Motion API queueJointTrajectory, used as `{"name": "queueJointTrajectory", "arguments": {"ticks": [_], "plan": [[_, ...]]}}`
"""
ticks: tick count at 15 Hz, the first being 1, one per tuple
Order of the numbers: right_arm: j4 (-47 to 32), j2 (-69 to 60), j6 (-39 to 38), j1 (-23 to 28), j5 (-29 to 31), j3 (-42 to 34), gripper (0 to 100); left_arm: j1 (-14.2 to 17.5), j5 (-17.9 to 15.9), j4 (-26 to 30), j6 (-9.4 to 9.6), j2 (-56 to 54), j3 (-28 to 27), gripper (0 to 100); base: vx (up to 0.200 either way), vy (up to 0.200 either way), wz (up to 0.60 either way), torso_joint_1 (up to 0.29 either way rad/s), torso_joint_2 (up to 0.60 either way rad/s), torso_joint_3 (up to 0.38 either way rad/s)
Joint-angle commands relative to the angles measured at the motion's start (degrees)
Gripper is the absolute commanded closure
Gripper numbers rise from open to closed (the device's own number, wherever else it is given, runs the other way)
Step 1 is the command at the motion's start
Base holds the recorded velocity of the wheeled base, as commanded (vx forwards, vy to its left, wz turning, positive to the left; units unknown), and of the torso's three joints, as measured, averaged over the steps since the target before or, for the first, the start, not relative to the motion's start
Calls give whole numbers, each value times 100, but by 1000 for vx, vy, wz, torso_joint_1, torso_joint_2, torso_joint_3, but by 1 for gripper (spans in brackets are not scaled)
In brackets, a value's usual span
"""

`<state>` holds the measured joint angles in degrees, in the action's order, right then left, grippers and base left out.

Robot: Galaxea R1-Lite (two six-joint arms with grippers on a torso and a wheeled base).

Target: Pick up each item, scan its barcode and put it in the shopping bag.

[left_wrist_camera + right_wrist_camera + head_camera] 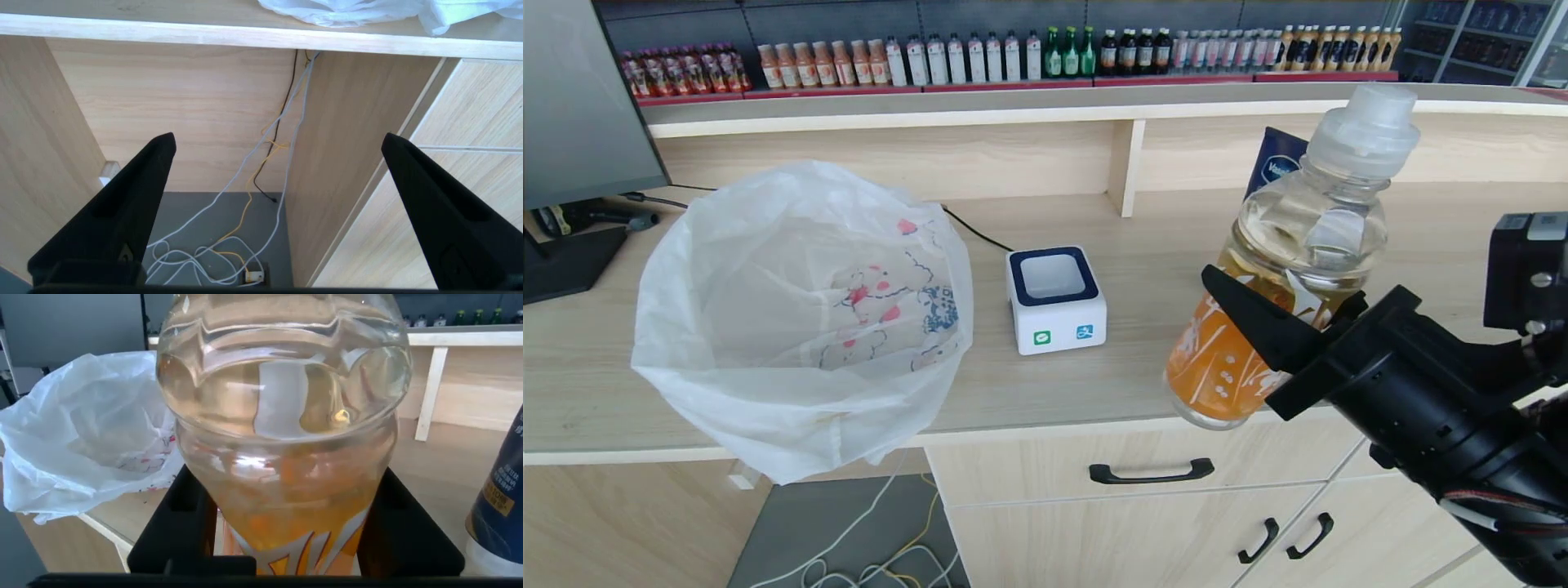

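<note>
A: Seeing the right gripper (1282, 318) clamped on the bottle (1298, 245), which is tilted in the air, off the counter (1143, 269) and right of the scanner (1055, 300). We make out one finger clearly; the other is mostly behind the bottle.

B: Agreed. And the left gripper (278, 212)?

A: Jaws spread wide with nothing between them. It's low, under the counter edge, facing the cables (221, 245) on the floor.

B: And the shopping bag (800, 310)?

A: It's open on the counter left of the scanner, sagging over the front edge. We can't tell if anything lies inside; printed marks show through the plastic.

B: What about the blue pack (1274, 159) behind the bottle?

A: Mostly hidden, so we can't say what it is. The monitor (580, 90) is cut off at the left.
</note>
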<state>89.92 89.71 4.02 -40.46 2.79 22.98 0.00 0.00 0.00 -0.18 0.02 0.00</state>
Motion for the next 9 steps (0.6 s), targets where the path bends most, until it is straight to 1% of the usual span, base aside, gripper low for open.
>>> {"name": "queueJointTrajectory", "arguments": {"ticks": [1,7,8,9], "plan": [[8,11,11,-6,2,14,100,0,0,0,-8,-2,0,0,0,0,0,0,0,0],[8,90,20,3,2,93,100,-9,0,0,27,-2,0,0,0,0,0,0,0,0],[8,117,20,29,2,137,100,-9,0,9,106,-2,0,0,0,0,0,0,0,0],[8,143,28,29,2,216,100,-9,0,9,106,-2,0,0,0,0,0,0,0,0]]}}
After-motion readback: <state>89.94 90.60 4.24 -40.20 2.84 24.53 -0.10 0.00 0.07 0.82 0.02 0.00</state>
